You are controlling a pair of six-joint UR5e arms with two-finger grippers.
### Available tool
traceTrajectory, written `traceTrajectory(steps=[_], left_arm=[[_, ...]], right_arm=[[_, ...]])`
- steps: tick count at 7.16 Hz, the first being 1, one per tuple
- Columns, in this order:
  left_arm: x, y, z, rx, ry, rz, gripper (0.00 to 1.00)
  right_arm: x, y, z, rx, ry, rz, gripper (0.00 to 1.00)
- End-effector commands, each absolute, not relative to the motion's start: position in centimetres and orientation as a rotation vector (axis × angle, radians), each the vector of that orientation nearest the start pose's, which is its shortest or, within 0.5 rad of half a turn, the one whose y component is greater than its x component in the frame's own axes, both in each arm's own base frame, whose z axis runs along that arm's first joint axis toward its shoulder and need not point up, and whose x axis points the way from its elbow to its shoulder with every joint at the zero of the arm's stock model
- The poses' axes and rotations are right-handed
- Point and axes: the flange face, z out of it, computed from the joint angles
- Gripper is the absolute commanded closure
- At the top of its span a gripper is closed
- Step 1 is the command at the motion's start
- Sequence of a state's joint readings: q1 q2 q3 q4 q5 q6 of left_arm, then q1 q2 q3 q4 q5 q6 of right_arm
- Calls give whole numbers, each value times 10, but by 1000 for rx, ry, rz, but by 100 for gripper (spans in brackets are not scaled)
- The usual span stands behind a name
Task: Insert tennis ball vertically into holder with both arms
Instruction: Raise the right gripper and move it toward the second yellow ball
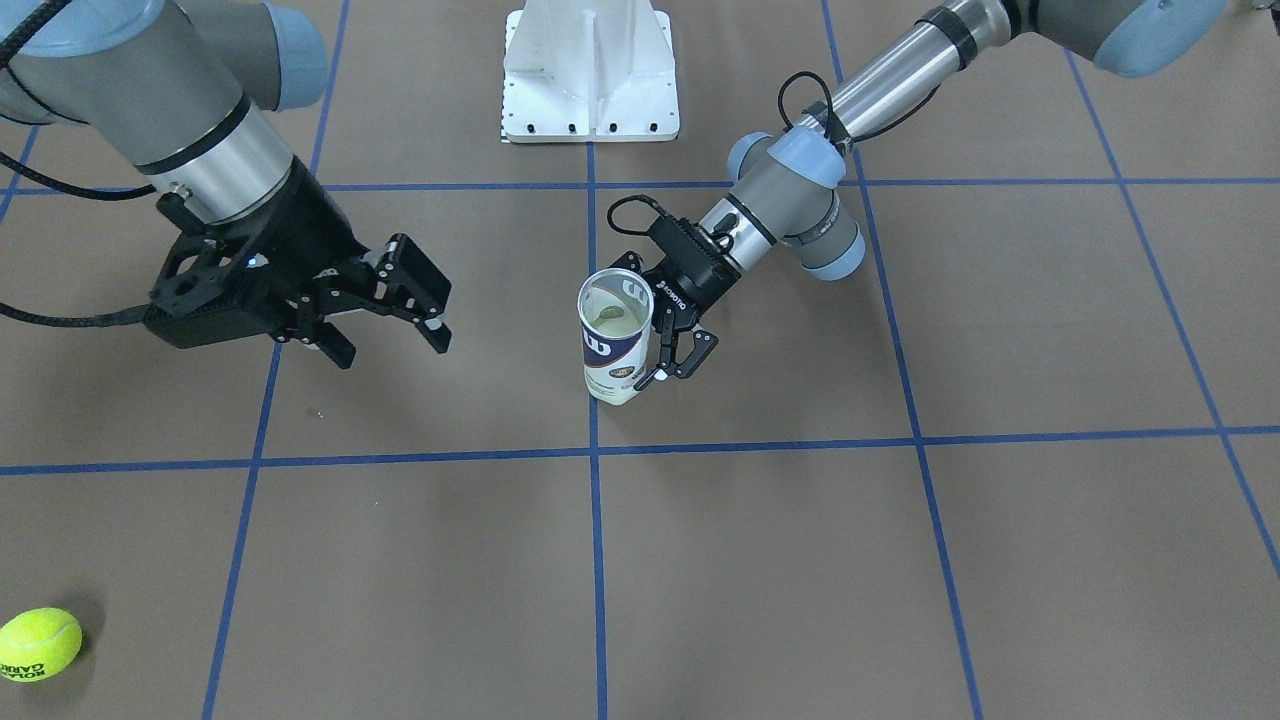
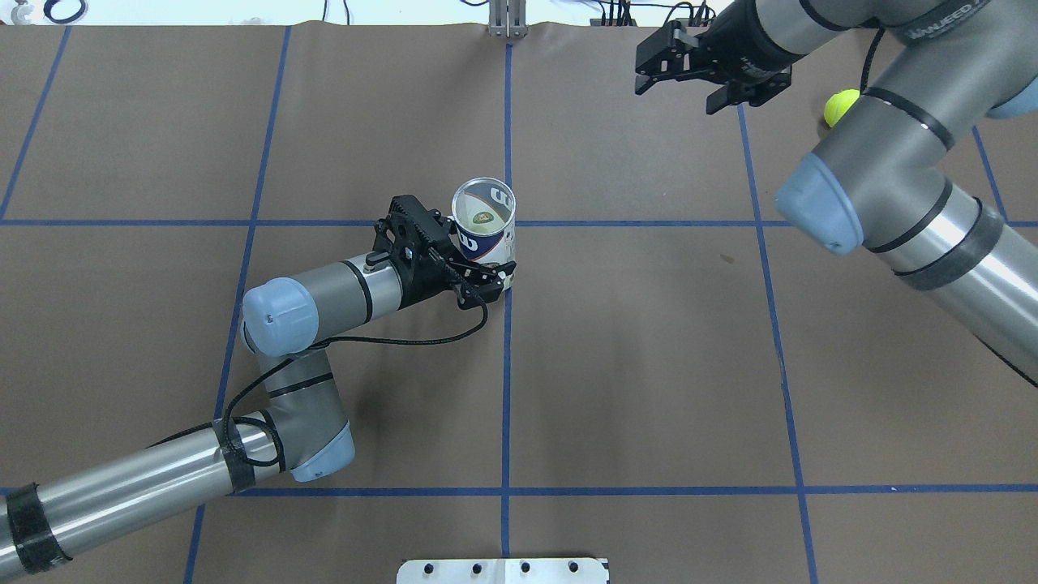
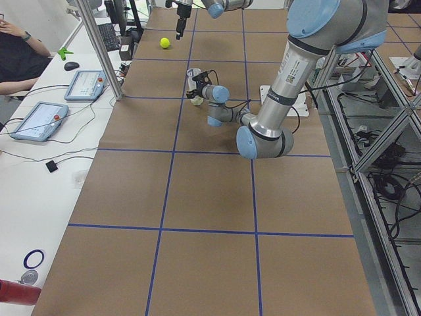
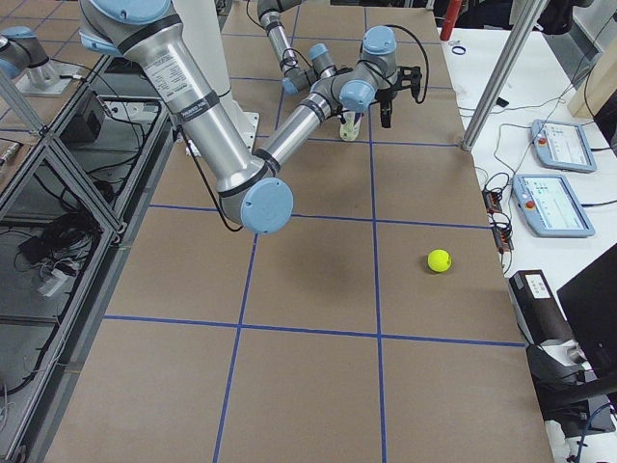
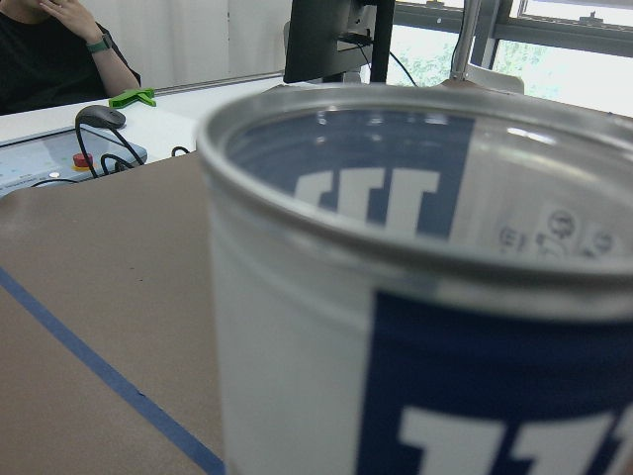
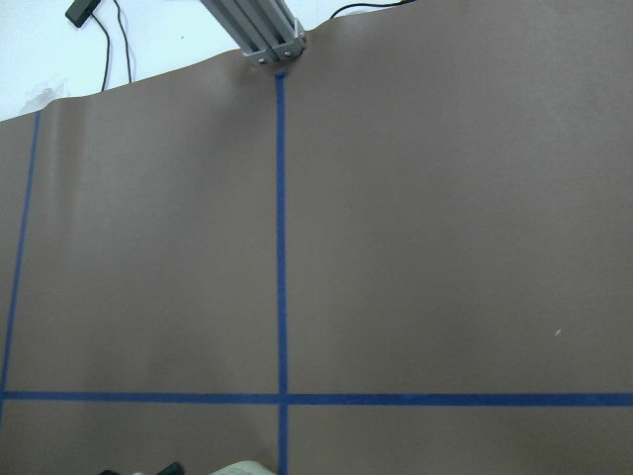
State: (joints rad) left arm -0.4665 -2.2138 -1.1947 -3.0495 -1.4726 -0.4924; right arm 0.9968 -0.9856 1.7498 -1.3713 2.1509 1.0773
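holder (image 1: 612, 350), clear plastic cylindrical can with white-and-navy label: upright, mouth up | left gripper (image 1: 645, 375): fingers apart, loosely around holder, not clamped on it | right gripper (image 1: 392, 350): fingers apart, empty, raised apart from holder | 1 yellow-green felt tennis ball (image 1: 38, 645): well apart from holder, beyond right gripper; pickup judged pending

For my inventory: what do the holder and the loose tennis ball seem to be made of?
Holder: apparently clear glossy plastic, its label showing through from inside; rim looks like shiny metal. Tennis ball: matte yellow-green, probably felt; fuzz not visible.
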Motion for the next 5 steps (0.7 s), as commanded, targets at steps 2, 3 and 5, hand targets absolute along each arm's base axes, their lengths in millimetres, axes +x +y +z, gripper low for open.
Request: traceTrajectory(steps=[2,3,5], left_arm=[[572,-448,286,1276,1206,362,1],[572,-448,288,1274,1204,363,1],[572,-448,287,1276,1206,363,1]], right_arm=[[-157,-664,321,267,-771,-13,0],[-140,-687,369,229,-723,-49,0],[-147,-725,461,287,-730,-84,0]])
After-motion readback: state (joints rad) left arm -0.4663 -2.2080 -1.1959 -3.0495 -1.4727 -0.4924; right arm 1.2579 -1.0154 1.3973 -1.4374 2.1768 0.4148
